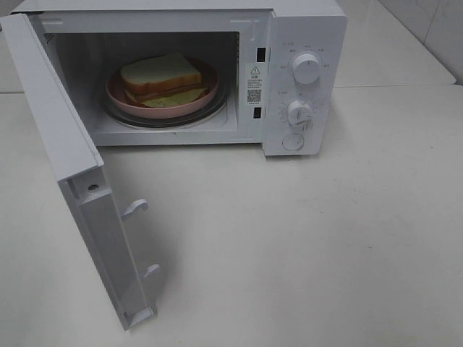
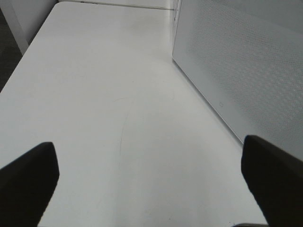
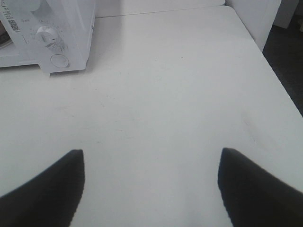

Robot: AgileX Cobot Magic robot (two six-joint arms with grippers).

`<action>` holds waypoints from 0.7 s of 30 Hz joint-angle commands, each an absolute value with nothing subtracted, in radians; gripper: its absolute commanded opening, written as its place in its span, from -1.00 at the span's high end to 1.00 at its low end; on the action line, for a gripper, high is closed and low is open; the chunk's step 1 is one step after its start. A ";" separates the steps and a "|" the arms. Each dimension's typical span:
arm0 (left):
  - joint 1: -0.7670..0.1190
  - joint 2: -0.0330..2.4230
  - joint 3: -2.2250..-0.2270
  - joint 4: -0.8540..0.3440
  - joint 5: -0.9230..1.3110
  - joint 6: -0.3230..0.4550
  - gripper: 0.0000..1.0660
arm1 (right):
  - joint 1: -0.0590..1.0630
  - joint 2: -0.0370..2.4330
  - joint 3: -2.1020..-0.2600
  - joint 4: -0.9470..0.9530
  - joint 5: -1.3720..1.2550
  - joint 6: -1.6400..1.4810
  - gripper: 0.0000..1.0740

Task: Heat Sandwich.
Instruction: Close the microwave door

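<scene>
The sandwich (image 1: 160, 76) is set on a plate (image 1: 114, 92) inside the microwave (image 1: 318, 36), far left, ready for heating; the door (image 1: 61, 123) is not yet shut. The left gripper (image 2: 149, 156) and right gripper (image 3: 151, 158) are held spread wide, empty.

Left gripper (image 2: 147, 144) and right gripper (image 3: 151, 151) both just hang high, jaws spread wide, empty.

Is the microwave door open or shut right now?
Open. The door is swung wide out toward the front left, and the sandwich on its pink plate shows inside the microwave.
</scene>
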State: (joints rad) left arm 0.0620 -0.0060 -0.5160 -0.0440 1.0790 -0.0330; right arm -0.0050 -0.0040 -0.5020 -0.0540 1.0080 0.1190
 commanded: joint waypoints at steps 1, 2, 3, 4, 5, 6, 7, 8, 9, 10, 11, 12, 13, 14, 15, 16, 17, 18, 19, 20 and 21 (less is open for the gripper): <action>0.065 -0.013 -0.515 -0.051 1.069 -0.035 -0.88 | -0.012 -0.032 -0.500 -0.049 0.995 0.124 -0.40; 0.065 -0.013 -0.515 -0.051 1.069 -0.035 -0.88 | -0.012 -0.032 -0.500 -0.049 0.995 0.124 -0.40; 0.065 -0.013 -0.515 -0.051 1.069 -0.035 -0.88 | -0.012 -0.032 -0.500 -0.049 0.995 0.124 -0.40; 0.065 -0.013 -0.515 -0.051 1.069 -0.035 -0.88 | -0.012 -0.032 -0.500 -0.049 0.995 0.124 -0.40; 0.065 -0.013 -0.515 -0.051 1.069 -0.035 -0.88 | -0.012 -0.032 -0.500 -0.049 0.995 0.124 -0.40; 0.065 -0.013 -0.515 -0.051 1.069 -0.035 -0.88 | -0.012 -0.032 -0.500 -0.049 0.995 0.124 -0.40; 0.065 -0.013 -0.515 -0.051 1.069 -0.035 -0.88 | -0.012 -0.032 -0.500 -0.049 0.995 0.124 -0.40; 0.065 -0.013 -0.515 -0.051 1.069 -0.035 -0.88 | -0.012 -0.032 -0.500 -0.049 0.995 0.124 -0.40; 0.065 -0.013 -0.515 -0.051 1.069 -0.035 -0.88 | -0.012 -0.032 -0.500 -0.049 0.995 0.124 -0.40; 0.065 -0.013 -0.515 -0.051 1.069 -0.035 -0.88 | -0.012 -0.032 -0.500 -0.049 0.995 0.124 -0.40; 0.065 -0.013 -0.515 -0.051 1.069 -0.035 -0.88 | -0.012 -0.032 -0.500 -0.049 0.995 0.124 -0.40; 0.065 -0.013 -0.515 -0.051 1.069 -0.035 -0.88 | -0.012 -0.032 -0.500 -0.049 0.995 0.124 -0.40; 0.065 -0.013 -0.515 -0.051 1.069 -0.035 -0.88 | -0.012 -0.032 -0.500 -0.049 0.995 0.124 -0.40; 0.065 -0.013 -0.515 -0.051 1.069 -0.035 -0.88 | -0.012 -0.032 -0.500 -0.049 0.995 0.125 -0.40; 0.065 -0.013 -0.515 -0.051 1.069 -0.035 -0.88 | -0.012 -0.032 -0.500 -0.049 0.995 0.125 -0.40; 0.065 -0.013 -0.515 -0.051 1.069 -0.035 -0.88 | -0.012 -0.032 -0.500 -0.049 0.995 0.125 -0.40; 0.065 -0.013 -0.515 -0.051 1.069 -0.035 -0.88 | -0.012 -0.032 -0.500 -0.049 0.995 0.125 -0.40; 0.065 -0.013 -0.515 -0.051 1.069 -0.035 -0.88 | -0.012 -0.032 -0.500 -0.049 0.995 0.125 -0.40; 0.065 -0.013 -0.515 -0.051 1.069 -0.035 -0.88 | -0.012 -0.032 -0.500 -0.049 0.995 0.125 -0.40; 0.065 -0.013 -0.515 -0.051 1.069 -0.035 -0.88 | -0.012 -0.032 -0.500 -0.049 0.995 0.125 -0.40; 0.065 -0.013 -0.515 -0.051 1.069 -0.035 -0.88 | -0.012 -0.032 -0.500 -0.049 0.995 0.125 -0.40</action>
State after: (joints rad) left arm 0.0620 -0.0060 -0.5160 -0.0440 1.0790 -0.0330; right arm -0.0050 -0.0040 -0.5020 -0.0530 1.0080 0.1190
